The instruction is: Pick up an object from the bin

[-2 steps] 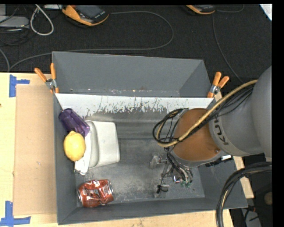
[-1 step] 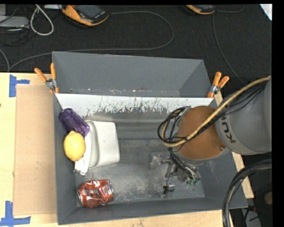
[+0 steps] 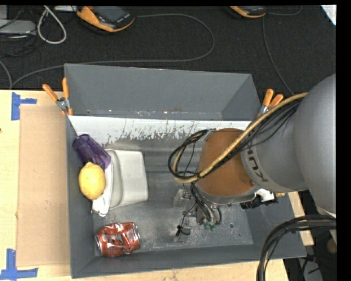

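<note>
Nearest candidate: crushed red can (image 3: pixel 117 239), at 7 o'clock in the bin (image 3: pixel 159 99). The claw (image 3: pixel 185 226) is low over bare floor at 5 o'clock; open or closed, cannot tell.

Risks: closing here likely grabs nothing, and the arm's cables (image 3: pixel 184 159) could snag.

Lemon (image 3: pixel 92 181) and white tub (image 3: pixel 129 178) at 9 o'clock.

Can's print unreadable.

Across the top of your view you have a black floor (image 3: pixel 164 44), matte and evenly lit. Thin grey cables (image 3: pixel 213 41) loop over it. A pale coiled cord (image 3: pixel 50 27) lies at the far left, an orange-and-black device (image 3: pixel 104 16) just beside it, and a second such device (image 3: pixel 247 10) at the top edge further right.
</note>
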Controlling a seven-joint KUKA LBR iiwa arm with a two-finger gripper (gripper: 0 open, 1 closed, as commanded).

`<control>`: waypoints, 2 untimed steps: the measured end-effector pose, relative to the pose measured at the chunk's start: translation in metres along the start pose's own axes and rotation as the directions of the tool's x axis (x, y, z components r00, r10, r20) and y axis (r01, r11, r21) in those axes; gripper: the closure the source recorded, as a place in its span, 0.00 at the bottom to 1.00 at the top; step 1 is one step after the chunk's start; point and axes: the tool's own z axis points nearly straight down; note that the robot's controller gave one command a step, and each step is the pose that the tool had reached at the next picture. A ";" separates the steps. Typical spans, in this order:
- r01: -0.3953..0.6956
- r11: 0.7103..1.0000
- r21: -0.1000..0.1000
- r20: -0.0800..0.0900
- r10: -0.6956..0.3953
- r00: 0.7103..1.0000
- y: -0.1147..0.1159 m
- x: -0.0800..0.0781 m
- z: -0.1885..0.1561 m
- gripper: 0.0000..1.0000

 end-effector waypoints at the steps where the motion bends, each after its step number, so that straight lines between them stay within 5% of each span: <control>1: 0.021 1.000 -0.002 0.000 -0.021 1.000 0.006 -0.004 0.005 0.00; 2: 0.306 0.952 -0.001 -0.003 -0.306 0.952 0.009 0.006 -0.044 0.00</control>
